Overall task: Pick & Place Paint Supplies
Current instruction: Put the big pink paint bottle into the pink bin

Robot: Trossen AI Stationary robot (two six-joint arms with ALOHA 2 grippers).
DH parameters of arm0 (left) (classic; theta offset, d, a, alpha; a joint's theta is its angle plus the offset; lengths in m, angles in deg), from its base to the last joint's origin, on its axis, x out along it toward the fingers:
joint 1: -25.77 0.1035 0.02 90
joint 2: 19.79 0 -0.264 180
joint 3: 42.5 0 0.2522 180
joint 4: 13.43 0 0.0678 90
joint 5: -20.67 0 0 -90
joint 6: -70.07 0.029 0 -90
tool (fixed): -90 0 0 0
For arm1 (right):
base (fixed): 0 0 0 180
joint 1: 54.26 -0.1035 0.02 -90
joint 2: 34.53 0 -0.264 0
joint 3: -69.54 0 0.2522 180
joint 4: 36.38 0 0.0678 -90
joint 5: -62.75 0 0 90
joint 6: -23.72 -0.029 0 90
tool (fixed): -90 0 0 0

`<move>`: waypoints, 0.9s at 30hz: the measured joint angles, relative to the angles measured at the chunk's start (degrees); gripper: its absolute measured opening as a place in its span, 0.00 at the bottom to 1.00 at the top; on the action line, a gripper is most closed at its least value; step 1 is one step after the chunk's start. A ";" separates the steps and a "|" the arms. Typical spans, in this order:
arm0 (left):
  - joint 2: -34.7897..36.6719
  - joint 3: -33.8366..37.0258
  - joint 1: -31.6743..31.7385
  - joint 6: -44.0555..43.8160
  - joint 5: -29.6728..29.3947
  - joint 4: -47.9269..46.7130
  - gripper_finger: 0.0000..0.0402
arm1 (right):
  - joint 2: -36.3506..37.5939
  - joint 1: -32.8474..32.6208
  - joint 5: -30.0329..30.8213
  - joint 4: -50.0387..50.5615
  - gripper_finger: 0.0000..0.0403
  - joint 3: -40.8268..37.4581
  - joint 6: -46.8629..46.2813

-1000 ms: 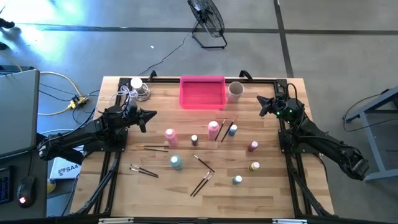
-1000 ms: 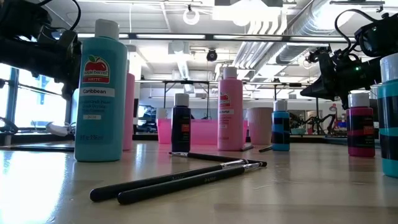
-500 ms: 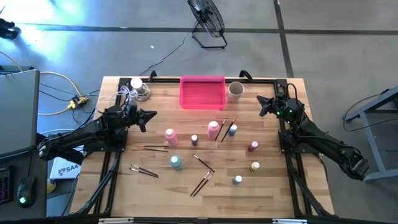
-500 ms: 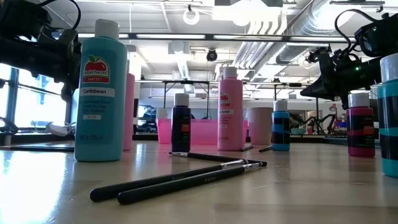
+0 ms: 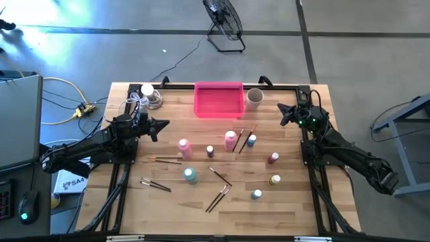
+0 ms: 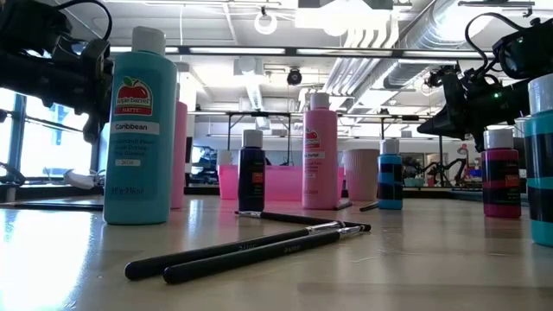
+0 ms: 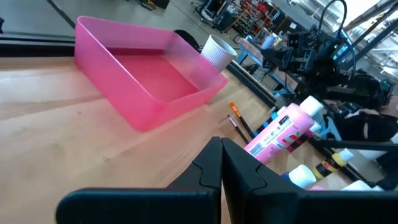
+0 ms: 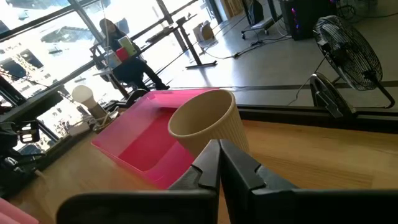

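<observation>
The paint supplies lie spread over the middle of the wooden table. Two pink bottles (image 5: 184, 146) (image 5: 230, 139) and a teal bottle (image 5: 190, 175) stand upright. Tiny bottles stand around them: dark blue (image 5: 210, 151), blue (image 5: 251, 140), dark red (image 5: 273, 158), yellow (image 5: 275, 180), teal (image 5: 256, 194). Thin brushes (image 5: 168, 159) (image 5: 217, 198) lie flat. My left gripper (image 5: 163, 124) hovers shut at the table's left side, pointing toward the bottles. My right gripper (image 5: 281, 112) hovers shut at the far right, pointing at the beige cup (image 8: 208, 121).
A bright pink tray (image 5: 218, 99) sits at the far edge with the cup (image 5: 254, 98) to its right. A white-capped object with coiled cables (image 5: 149, 96) sits at the far left corner. A fan (image 5: 225, 20) stands on the floor beyond the table.
My left gripper has rolled a little about the line it points along, staying in place and shut. Nothing on the table has moved.
</observation>
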 joint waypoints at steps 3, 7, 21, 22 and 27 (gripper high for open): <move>-0.01 0.00 -0.01 -0.03 0.00 0.00 0.00 | 0.00 0.01 0.00 0.01 0.01 0.01 -0.02; 0.00 0.00 0.00 -0.03 0.00 0.00 0.00 | -0.01 0.02 0.37 -0.01 0.01 0.02 -0.02; -0.01 0.00 -0.02 -0.14 0.04 0.01 0.00 | -0.01 0.02 0.04 -0.01 0.01 0.02 0.00; -0.02 0.00 -0.02 -0.14 0.04 0.00 0.00 | 0.00 0.00 0.04 -0.01 0.01 0.00 -0.01; 0.00 -0.01 -0.02 -0.12 0.04 0.00 0.00 | 0.00 0.02 0.02 -0.01 0.01 0.01 0.00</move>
